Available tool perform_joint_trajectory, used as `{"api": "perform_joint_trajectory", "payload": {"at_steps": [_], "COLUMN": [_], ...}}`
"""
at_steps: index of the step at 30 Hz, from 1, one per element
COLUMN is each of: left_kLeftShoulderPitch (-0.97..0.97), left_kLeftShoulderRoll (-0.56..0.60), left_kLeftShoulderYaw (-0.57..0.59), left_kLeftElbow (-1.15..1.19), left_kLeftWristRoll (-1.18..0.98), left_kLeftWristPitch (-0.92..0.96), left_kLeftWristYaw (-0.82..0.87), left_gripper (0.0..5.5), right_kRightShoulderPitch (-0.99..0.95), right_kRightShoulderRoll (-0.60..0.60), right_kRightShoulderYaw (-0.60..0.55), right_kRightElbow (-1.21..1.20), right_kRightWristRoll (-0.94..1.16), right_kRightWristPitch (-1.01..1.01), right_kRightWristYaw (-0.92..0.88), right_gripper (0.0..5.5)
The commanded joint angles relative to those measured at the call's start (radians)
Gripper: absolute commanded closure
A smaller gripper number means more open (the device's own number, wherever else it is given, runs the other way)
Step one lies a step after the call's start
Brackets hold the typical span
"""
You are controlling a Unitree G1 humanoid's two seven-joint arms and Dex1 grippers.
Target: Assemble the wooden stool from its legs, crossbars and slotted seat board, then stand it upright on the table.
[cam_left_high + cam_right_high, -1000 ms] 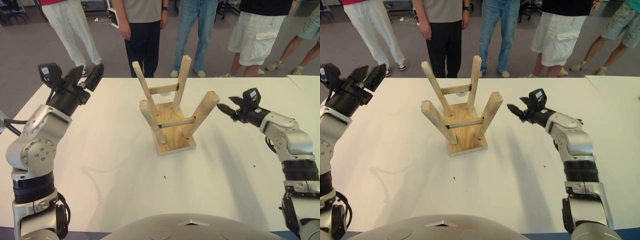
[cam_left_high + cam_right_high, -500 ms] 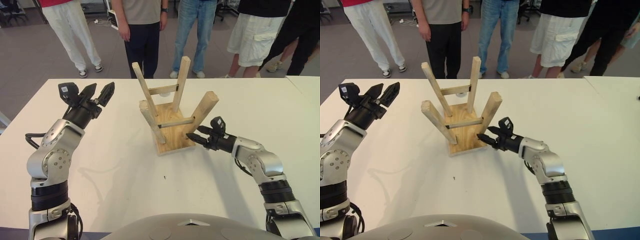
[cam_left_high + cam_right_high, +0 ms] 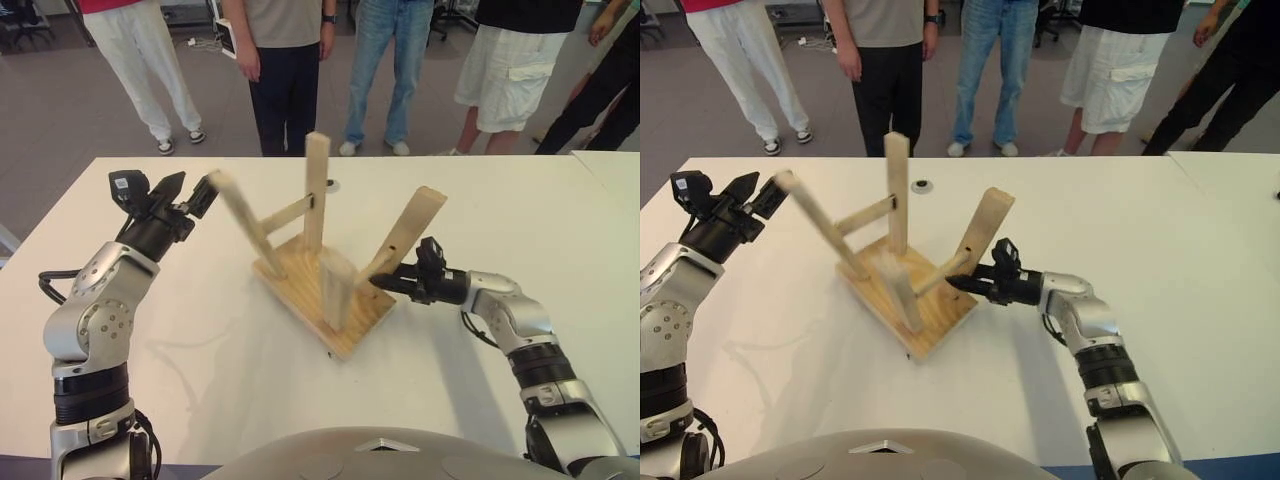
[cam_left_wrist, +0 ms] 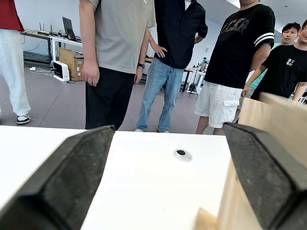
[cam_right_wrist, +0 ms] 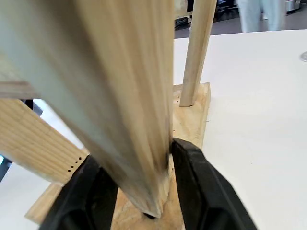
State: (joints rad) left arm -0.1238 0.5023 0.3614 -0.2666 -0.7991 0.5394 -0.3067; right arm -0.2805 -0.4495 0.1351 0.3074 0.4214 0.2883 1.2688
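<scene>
Left eye view: stool (image 3: 320,270) inverted mid-worktop (image 3: 520,210), seat board (image 3: 350,325) down, legs up, so not yet stood upright. Right gripper (image 3: 382,283) sits low on right stool leg (image 3: 405,235), probably for a firm hold near the joint. Left gripper (image 3: 188,190) just beside top of left stool leg (image 3: 243,222). Left wrist view: jaws apart, leg end beside one pad (image 4: 264,177). Right wrist view: jaws clamped across the leg's base.

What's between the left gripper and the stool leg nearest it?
Nothing. In the left eye view the left gripper sits open right beside that stool leg, at its tip; the left wrist view shows bare table between its fingers.
</scene>
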Motion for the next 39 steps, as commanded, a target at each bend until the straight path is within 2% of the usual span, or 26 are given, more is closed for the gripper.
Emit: {"api": "perform_joint_trajectory", "payload": {"at_steps": [1,4,5,9,13,16,18,20,24,29,35,39], "left_kLeftShoulderPitch": [0.012,0.023,0.039,0.069,0.067,0.045,0.037,0.038,0.089,0.164,0.049,0.067], "left_kLeftShoulderRoll": [0.037,0.031,0.025,0.018,0.094,0.117,0.121,0.107,0.077,0.062,-0.022,-0.010], "left_kLeftShoulderYaw": [0.036,0.040,0.033,-0.022,-0.222,-0.351,-0.393,-0.400,-0.431,-0.454,-0.440,-0.416], "left_kLeftElbow": [0.041,0.058,0.065,0.114,0.276,0.423,0.484,0.510,0.464,0.406,0.556,0.609], "left_kLeftWristRoll": [0.024,0.040,0.054,0.113,0.321,0.482,0.553,0.579,0.575,0.559,0.624,0.635], "left_kLeftWristPitch": [0.007,0.001,-0.005,-0.021,-0.113,-0.264,-0.346,-0.404,-0.450,-0.445,-0.495,-0.530], "left_kLeftWristYaw": [-0.036,-0.056,-0.065,-0.119,-0.275,-0.381,-0.411,-0.428,-0.490,-0.546,-0.432,-0.430], "left_gripper": [1.32,1.32,1.32,1.32,1.32,1.32,1.32,1.32,1.32,1.32,1.32,1.32], "right_kRightShoulderPitch": [-0.135,-0.175,-0.182,-0.194,-0.225,-0.143,-0.058,0.019,0.120,0.217,0.134,0.107], "right_kRightShoulderRoll": [-0.046,-0.021,-0.006,0.020,-0.054,-0.141,-0.179,-0.192,-0.125,-0.028,0.027,0.005], "right_kRightShoulderYaw": [0.046,0.048,0.045,0.020,-0.040,-0.077,-0.077,-0.074,-0.037,0.003,0.000,-0.027], "right_kRightElbow": [0.213,0.287,0.298,0.323,0.390,0.315,0.235,0.202,0.200,0.078,0.083,0.158], "right_kRightWristRoll": [-0.158,-0.207,-0.210,-0.204,-0.211,-0.180,-0.160,-0.182,-0.346,-0.346,-0.331,-0.354], "right_kRightWristPitch": [-0.259,-0.354,-0.383,-0.468,-0.511,-0.484,-0.445,-0.436,-0.492,-0.434,-0.373,-0.397], "right_kRightWristYaw": [0.069,0.027,0.013,0.007,-0.010,0.048,0.088,0.063,-0.195,-0.321,-0.400,-0.445], "right_gripper": [4.31,4.45,4.04,3.25,3.05,3.05,3.05,3.05,3.05,3.05,3.05,3.05]}}
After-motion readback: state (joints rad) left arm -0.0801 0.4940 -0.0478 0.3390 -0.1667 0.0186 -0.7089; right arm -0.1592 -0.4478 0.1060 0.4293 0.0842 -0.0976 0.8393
